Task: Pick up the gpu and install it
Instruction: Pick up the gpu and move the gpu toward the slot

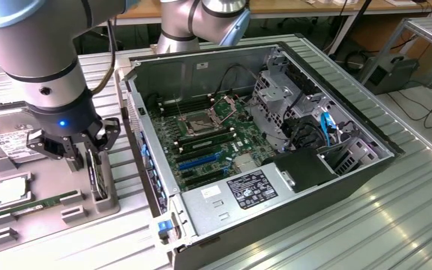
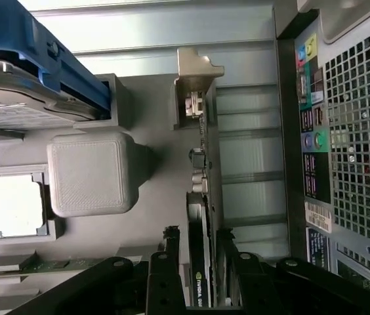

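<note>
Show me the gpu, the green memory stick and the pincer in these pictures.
gpu (image 2: 201,282): wrist view, dark face by the NVIDIA lettering.
memory stick (image 1: 36,204): exterior view, middle of the green strip.
pincer (image 2: 197,231): wrist view, midway between its open fingertips, astride the gpu.

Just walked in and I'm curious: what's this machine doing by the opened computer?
A robot arm's gripper hangs over the gpu, which stands on edge in a grey parts tray beside the open computer case. Its open fingers sit on either side of the card, not closed on it. Nothing is lifted yet.
</note>
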Robot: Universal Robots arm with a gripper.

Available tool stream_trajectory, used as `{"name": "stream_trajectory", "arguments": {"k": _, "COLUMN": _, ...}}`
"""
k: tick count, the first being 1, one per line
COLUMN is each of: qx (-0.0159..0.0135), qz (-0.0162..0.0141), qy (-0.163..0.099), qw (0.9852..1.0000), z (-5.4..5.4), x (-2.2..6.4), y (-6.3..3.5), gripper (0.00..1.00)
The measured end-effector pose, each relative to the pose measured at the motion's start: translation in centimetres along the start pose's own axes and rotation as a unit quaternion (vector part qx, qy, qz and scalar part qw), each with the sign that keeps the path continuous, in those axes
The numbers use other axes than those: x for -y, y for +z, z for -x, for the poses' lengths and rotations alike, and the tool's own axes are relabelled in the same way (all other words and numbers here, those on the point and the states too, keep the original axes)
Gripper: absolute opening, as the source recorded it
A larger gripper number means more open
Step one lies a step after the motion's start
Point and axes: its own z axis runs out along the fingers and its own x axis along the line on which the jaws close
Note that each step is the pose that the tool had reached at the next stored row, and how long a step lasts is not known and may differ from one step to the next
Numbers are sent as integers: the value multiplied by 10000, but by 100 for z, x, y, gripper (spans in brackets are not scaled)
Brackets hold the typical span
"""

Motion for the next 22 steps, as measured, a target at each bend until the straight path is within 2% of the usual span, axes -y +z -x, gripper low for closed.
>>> {"name": "stream_trajectory", "arguments": {"k": 8, "qx": -2, "qz": 13, "qy": 0, "qw": 10000, "z": 14, "x": 1, "y": 90, "gripper": 36}}
{"name": "stream_trajectory", "arguments": {"k": 17, "qx": -1, "qz": 14, "qy": 3, "qw": 10000, "z": 11, "x": -29, "y": 103, "gripper": 36}}
{"name": "stream_trajectory", "arguments": {"k": 19, "qx": -1, "qz": 14, "qy": 3, "qw": 10000, "z": 11, "x": -29, "y": 103, "gripper": 35}}
{"name": "stream_trajectory", "arguments": {"k": 20, "qx": -1, "qz": 14, "qy": 3, "qw": 10000, "z": 11, "x": -29, "y": 103, "gripper": 27}}
{"name": "stream_trajectory", "arguments": {"k": 22, "qx": -1, "qz": 14, "qy": 3, "qw": 10000, "z": 11, "x": -29, "y": 103, "gripper": 27}}
